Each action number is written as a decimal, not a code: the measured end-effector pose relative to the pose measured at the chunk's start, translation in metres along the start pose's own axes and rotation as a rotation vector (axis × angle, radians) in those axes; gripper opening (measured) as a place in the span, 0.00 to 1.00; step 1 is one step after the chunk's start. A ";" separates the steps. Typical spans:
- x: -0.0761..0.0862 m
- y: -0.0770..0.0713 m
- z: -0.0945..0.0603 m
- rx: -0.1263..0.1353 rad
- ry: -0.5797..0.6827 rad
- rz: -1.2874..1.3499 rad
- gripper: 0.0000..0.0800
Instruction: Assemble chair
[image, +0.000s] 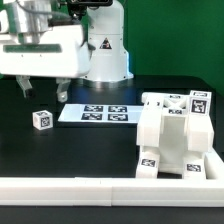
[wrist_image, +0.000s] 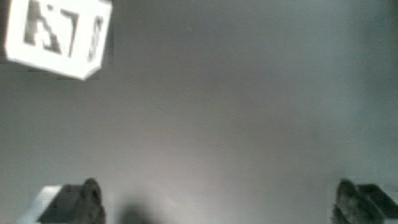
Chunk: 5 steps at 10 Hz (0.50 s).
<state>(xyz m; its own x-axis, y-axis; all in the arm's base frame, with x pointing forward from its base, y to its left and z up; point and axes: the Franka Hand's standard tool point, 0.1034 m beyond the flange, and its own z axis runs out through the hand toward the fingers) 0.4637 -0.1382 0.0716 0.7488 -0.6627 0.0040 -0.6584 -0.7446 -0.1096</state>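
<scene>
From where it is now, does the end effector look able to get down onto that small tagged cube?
Probably yes. The end effector hangs open just above and beside the small cube, which sits alone on bare table, apart from the marker board. Nothing stands between them.

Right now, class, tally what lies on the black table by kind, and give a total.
Small loose tagged cube: 1
Partly built white chair block: 1
Marker board: 1
Long white rail: 1
Total: 4
</scene>
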 end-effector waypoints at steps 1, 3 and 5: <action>0.003 -0.009 -0.005 0.011 0.022 0.050 0.81; 0.002 -0.007 -0.003 0.007 0.017 0.152 0.81; -0.008 0.015 0.010 0.007 0.006 0.314 0.81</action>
<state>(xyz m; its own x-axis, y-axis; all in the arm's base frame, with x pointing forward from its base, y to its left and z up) 0.4488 -0.1436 0.0598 0.5084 -0.8607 -0.0256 -0.8570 -0.5028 -0.1131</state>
